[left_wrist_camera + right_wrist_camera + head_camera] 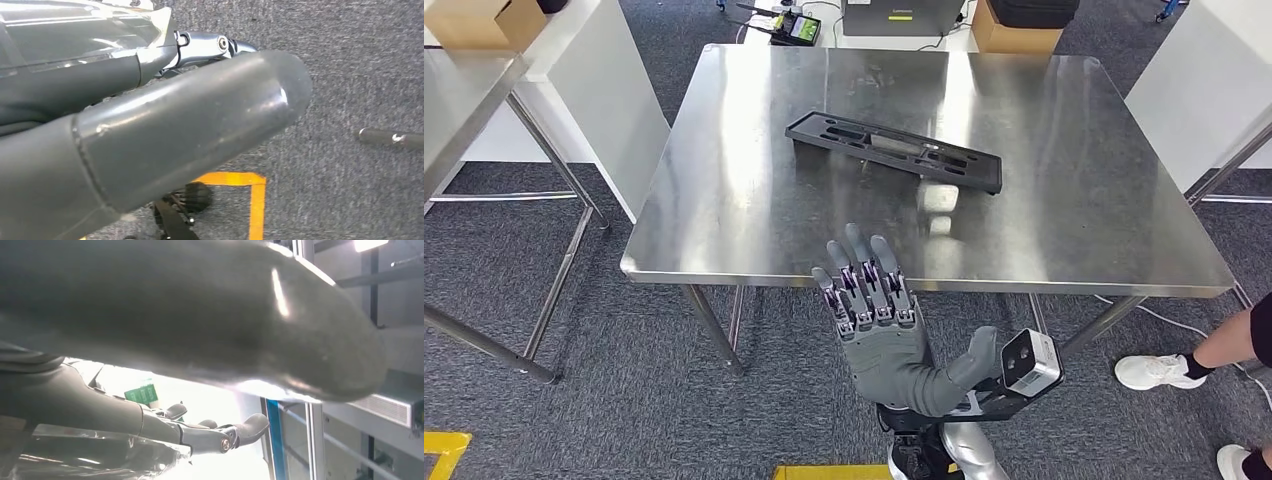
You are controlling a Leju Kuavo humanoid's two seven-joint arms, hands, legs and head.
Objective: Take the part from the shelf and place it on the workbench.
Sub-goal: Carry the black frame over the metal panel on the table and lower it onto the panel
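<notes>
One black slotted part (894,151) is laid flat mid-workbench (724,200); right hand (879,320) is raised empty, fingers extended together, evidently released.

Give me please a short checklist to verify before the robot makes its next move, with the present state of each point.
1. Part lies on the workbench: ok, the long black part rests flat near the middle.
2. Part is away from the table edges: ok, bare steel on all sides.
3. Right hand holds nothing: ok, its fingers are stretched out, at the near table edge.
4. Right hand is apart from the part: ok, a gap of bare steel lies between them.
5. Left hand is free: cannot tell, its thumb fills the left wrist view.
6. Person's foot beside the right table leg: not ok, it stands close to the robot.
</notes>
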